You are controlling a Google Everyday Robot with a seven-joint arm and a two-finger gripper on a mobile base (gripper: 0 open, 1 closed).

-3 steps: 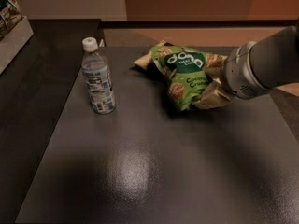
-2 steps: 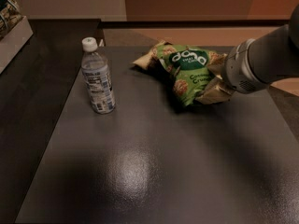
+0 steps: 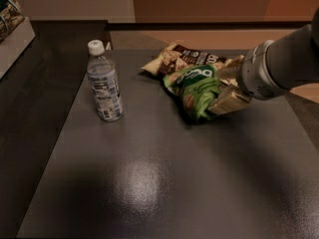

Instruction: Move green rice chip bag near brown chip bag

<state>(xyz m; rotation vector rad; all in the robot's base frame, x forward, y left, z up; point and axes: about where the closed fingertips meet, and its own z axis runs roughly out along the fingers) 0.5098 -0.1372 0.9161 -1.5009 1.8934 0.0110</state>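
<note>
The green rice chip bag (image 3: pixel 195 89) is crumpled and lies at the back middle of the dark table (image 3: pixel 149 183). Its upper edge overlaps the front of the brown chip bag (image 3: pixel 188 55), which lies flat just behind it with a cream end pointing left. My gripper (image 3: pixel 225 87) comes in from the right on a grey arm. Its cream fingers (image 3: pixel 228 102) are open at the right end of the green bag.
A clear water bottle (image 3: pixel 104 81) with a white cap stands upright left of the bags. A white box (image 3: pixel 12 31) with packets sits on the dark counter at the far left. The table's back edge runs just behind the brown bag.
The green bag has shifted slightly toward the camera as the gripper opened, so more of the brown bag behind it shows. The bottle has not moved.
</note>
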